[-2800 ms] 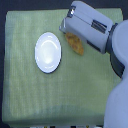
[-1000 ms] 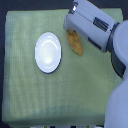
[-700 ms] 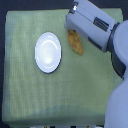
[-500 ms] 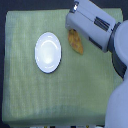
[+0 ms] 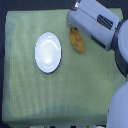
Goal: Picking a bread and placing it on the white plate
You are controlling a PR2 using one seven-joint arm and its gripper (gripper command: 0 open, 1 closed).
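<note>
The bread (image 5: 77,41), a golden-brown oval roll, lies on the green cloth just to the exterior view's right of the white plate (image 5: 48,52). The plate is round, glossy and has nothing on it. My gripper (image 5: 73,29) hangs over the far end of the bread. The large grey wrist housing hides its fingertips, so I cannot see how the jaws stand or whether they touch the roll. A narrow strip of cloth separates the bread from the plate's rim.
A green cloth (image 5: 30,95) covers the table. My grey arm (image 5: 117,65) runs down the exterior view's right side and covers that edge of the cloth.
The wrist has shifted only slightly above the bread. The bread has shifted slightly too, and the plate lies where it was.
</note>
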